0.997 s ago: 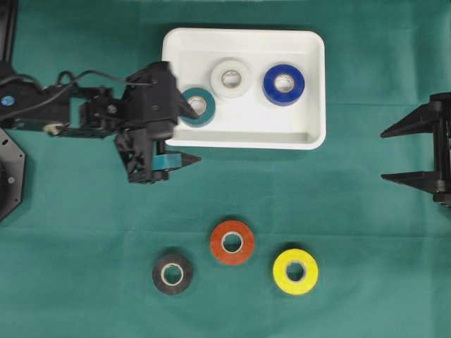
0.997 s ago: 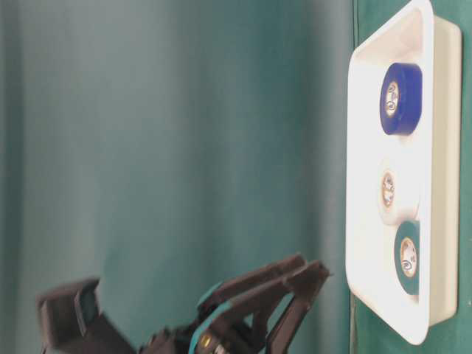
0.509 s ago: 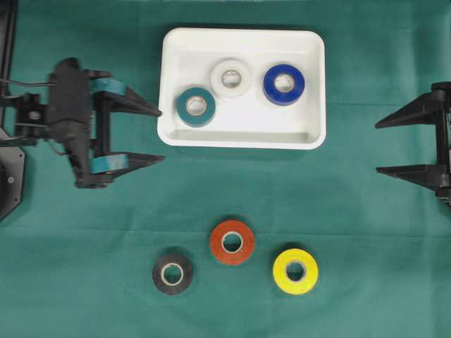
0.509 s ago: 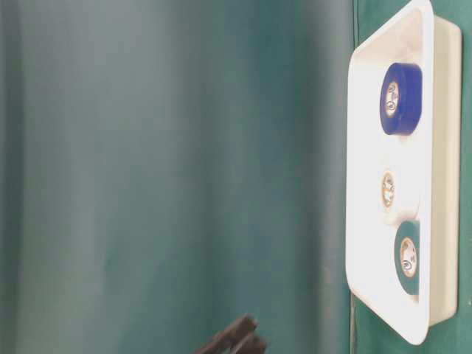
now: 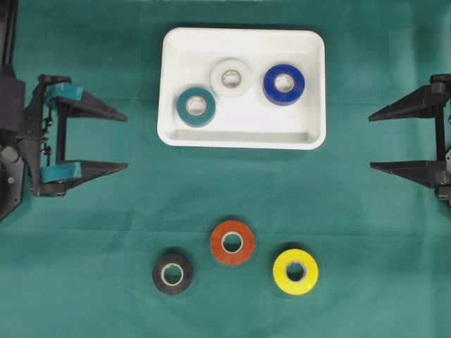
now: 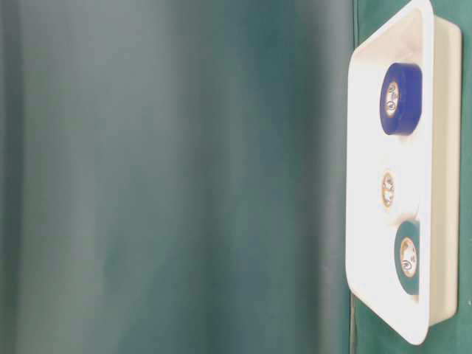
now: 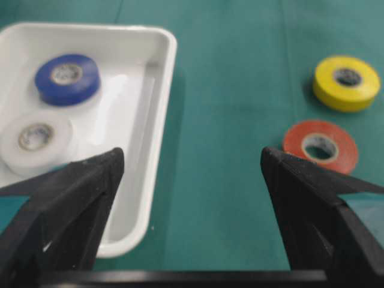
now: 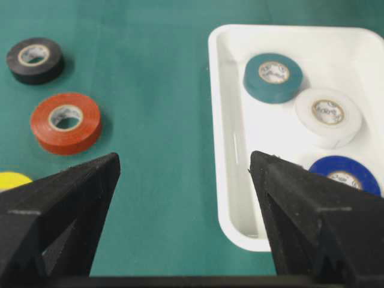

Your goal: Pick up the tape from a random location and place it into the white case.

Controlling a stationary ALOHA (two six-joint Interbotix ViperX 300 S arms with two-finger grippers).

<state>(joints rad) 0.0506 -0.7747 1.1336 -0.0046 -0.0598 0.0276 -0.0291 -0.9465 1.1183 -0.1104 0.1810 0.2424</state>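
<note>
The white case (image 5: 313, 84) lies at the top centre of the green cloth and holds a teal tape (image 5: 196, 105), a white tape (image 5: 231, 77) and a blue tape (image 5: 283, 84). Below it on the cloth lie a black tape (image 5: 173, 274), an orange tape (image 5: 232, 242) and a yellow tape (image 5: 295, 271). My left gripper (image 5: 125, 142) stands open and empty at the far left edge. At the far right edge my right gripper (image 5: 371, 141) is open and empty too. The left wrist view shows the case (image 7: 162, 90), orange tape (image 7: 320, 146) and yellow tape (image 7: 346, 83) ahead.
Green cloth (image 5: 352, 232) covers the whole table. The table-level view shows only the case (image 6: 442, 169) with its three rolls at the right edge. A dark arm base (image 5: 8, 183) sits at the left border.
The left arm has pulled back leftward from the case's left side to the table's left edge, jaws open, leaving the teal tape in the case. The right gripper has risen and shifted a little.
</note>
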